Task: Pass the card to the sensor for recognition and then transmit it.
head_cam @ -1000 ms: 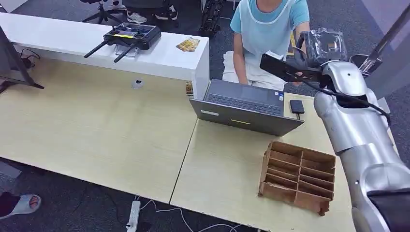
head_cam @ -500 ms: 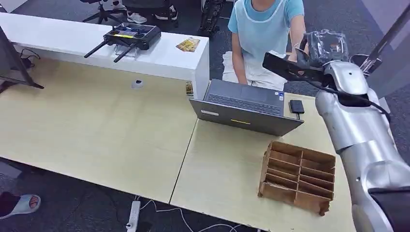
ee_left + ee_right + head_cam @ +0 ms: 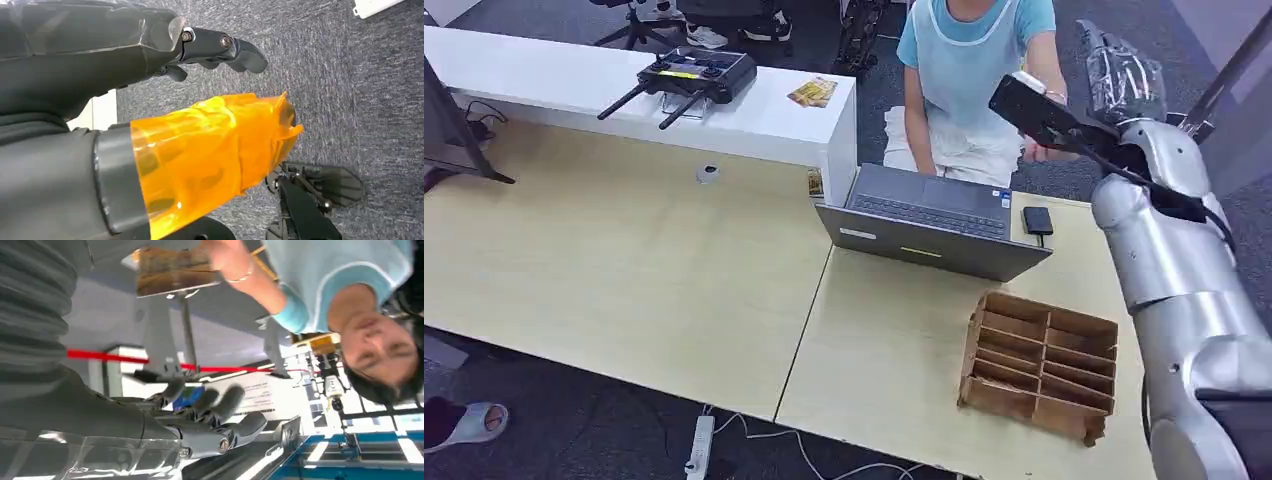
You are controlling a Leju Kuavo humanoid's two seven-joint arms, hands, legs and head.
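The left robot hand is hanging low over grey carpet, its thumb wrapped in orange film and its dark fingers reaching out straight, released and grasping nothing.

Closest on the pale wooden tabletop, a brown wooden divider tray is lying flat near the front right edge. Just behind it, an open grey laptop is sitting with its keyboard facing away from the robot. A small black sensor with a short cable is resting on the tabletop just beside the laptop's right side.

Beyond the laptop, a person in a light blue shirt is sitting and reaching an arm toward the robot's raised silver right arm. The right robot hand, covered in clear film, is hovering high above the far right of the tabletop. In the right wrist view its fingers are lying loosely spread with nothing between them, released. The brownish card is sitting in the person's hand, apart from those fingers.

Farthest back, a black remote controller with two antennas is resting on a white counter.
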